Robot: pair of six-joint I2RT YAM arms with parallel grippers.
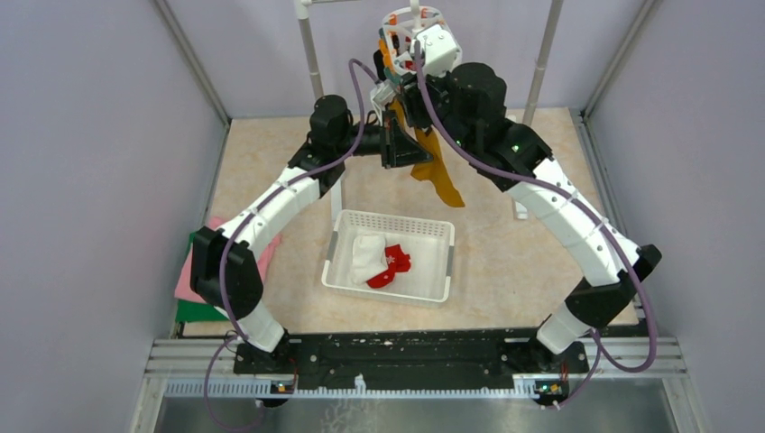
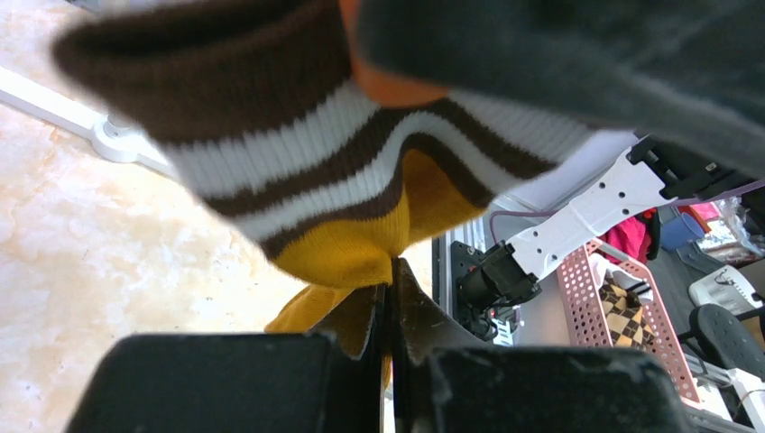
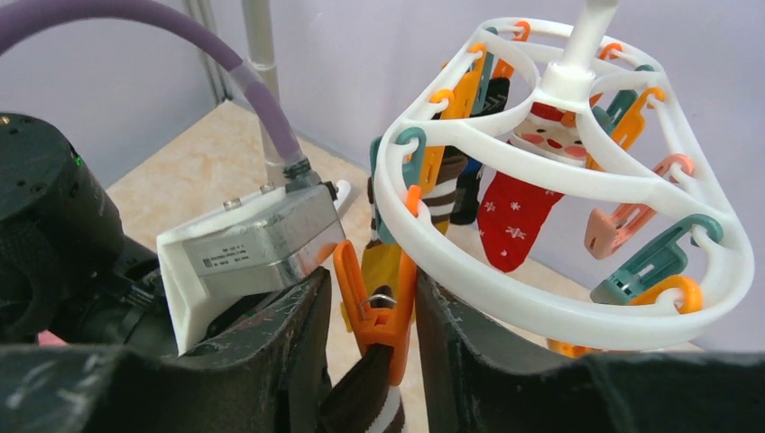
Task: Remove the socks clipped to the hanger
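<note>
The white ring hanger (image 3: 559, 307) with orange and teal clips hangs at the back (image 1: 412, 23). A mustard sock (image 1: 440, 176) with a brown-and-white striped cuff (image 2: 298, 153) hangs from an orange clip (image 3: 377, 329). My right gripper (image 3: 370, 275) has a finger against each side of that clip. Lower down, my left gripper (image 2: 392, 275) is shut on the sock's mustard part (image 2: 352, 244); in the top view it (image 1: 399, 146) sits under the hanger. A red snowflake sock (image 3: 514, 216) and a black sock (image 3: 469, 189) stay clipped.
A white mesh basket (image 1: 433, 230) at mid table holds a white sock (image 1: 365, 257) and a red sock (image 1: 390, 266). Pink and green folded cloth (image 1: 194, 280) lies at the left. White rack poles (image 1: 311, 54) stand behind the arms. Walls close in on both sides.
</note>
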